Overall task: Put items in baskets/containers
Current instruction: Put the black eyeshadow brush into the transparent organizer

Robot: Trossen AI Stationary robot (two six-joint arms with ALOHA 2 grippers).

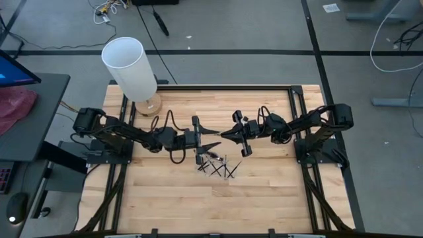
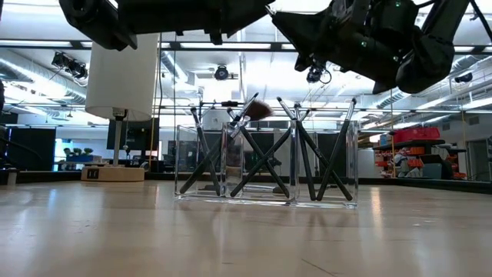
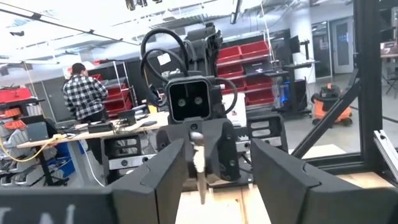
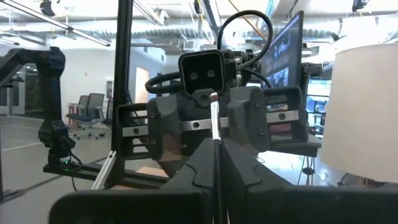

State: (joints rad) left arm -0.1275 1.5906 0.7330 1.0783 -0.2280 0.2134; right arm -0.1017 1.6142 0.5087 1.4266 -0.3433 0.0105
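A tall white cylinder [image 1: 131,67] on a round wooden base [image 1: 151,104] stands at the worktop's [image 1: 165,198] eleven o'clock corner.

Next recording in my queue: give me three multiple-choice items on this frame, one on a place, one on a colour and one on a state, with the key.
1. Where are most of the brushes?
A. Flat on the wood
B. Leaning in the clear holder
C. Inside the tall cylinder

2. What colour is the tall cylinder on the wooden base?
A. White
B. Red
C. Black

3. How do the right gripper's fingers stand?
A. Wide apart, holding nothing
B. Shut on a thin brush
C. Shut on the cylinder

Key:
1 B: in the low view the brushes cross and lean inside the clear holder.
2 A: the cylinder is white in the high view.
3 B: in the right wrist view the right gripper has its fingers together on a thin brush.
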